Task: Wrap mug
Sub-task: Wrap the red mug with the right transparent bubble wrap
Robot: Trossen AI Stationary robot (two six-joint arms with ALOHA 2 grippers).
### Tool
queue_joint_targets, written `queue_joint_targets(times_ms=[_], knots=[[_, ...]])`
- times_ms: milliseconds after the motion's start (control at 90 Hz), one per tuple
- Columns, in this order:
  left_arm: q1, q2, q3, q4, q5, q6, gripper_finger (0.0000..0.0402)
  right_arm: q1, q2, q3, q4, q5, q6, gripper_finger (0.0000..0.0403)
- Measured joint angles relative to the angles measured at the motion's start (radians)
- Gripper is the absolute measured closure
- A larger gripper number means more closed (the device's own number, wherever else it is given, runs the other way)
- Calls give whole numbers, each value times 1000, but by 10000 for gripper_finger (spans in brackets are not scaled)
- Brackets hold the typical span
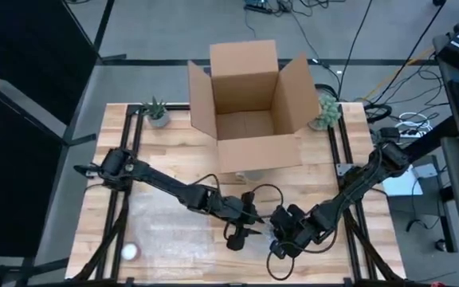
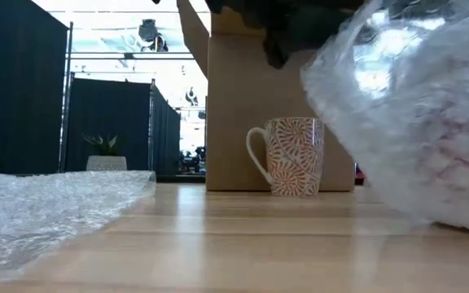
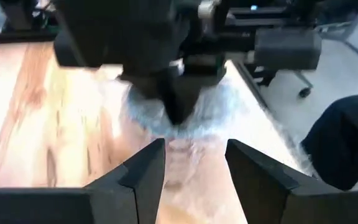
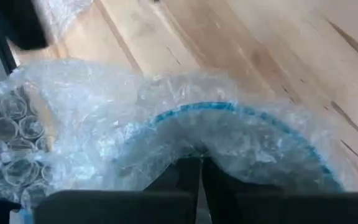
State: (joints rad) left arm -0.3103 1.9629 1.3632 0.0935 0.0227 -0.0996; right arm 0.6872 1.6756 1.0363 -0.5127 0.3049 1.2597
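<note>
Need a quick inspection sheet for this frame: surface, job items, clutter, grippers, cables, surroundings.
Surface: wooden table, bubble wrap sheet spread at front left.
Job's things: patterned mug upright before the cardboard box, unwrapped; a bubble-wrapped bundle at the right gripper.
Clutter: two small potted plants at the back corners; small roll of tape at the sheet's left edge.
Grippers: left gripper open, empty; right gripper shut on the bundle's wrap.
Cables: loose cables right of the table.
Surroundings: dark curtain panels.

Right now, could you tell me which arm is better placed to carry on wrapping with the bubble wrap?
Probably the right. The right gripper is already shut on the bubble wrap, while the left gripper is open and holds nothing.
</note>
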Motion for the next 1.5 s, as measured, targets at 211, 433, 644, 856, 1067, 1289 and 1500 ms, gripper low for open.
queue_joint_targets(times_ms=[211, 433, 644, 856, 1067, 1289, 1500], knots=[[15, 74, 0, 158, -32, -10, 238, 0, 0, 0, 6, 3, -8, 403], [24, 183, 2, 364, -19, -41, 238, 0, 1, 0, 14, 0, -21, 403], [25, 238, 5, 443, 31, -48, 238, 1, 2, 14, -3, -3, -27, 403], [24, 242, 6, 436, 34, -39, 238, -1, 10, 146, -202, -28, -74, 403], [22, 243, 6, 432, 35, -47, 238, 3, 8, 290, -433, -90, -79, 403], [22, 243, 6, 433, 35, -51, 238, 2, 5, 400, -522, -56, -104, 403], [22, 243, 5, 433, 35, -51, 238, 1, 45, 338, -365, -64, -143, 403]])
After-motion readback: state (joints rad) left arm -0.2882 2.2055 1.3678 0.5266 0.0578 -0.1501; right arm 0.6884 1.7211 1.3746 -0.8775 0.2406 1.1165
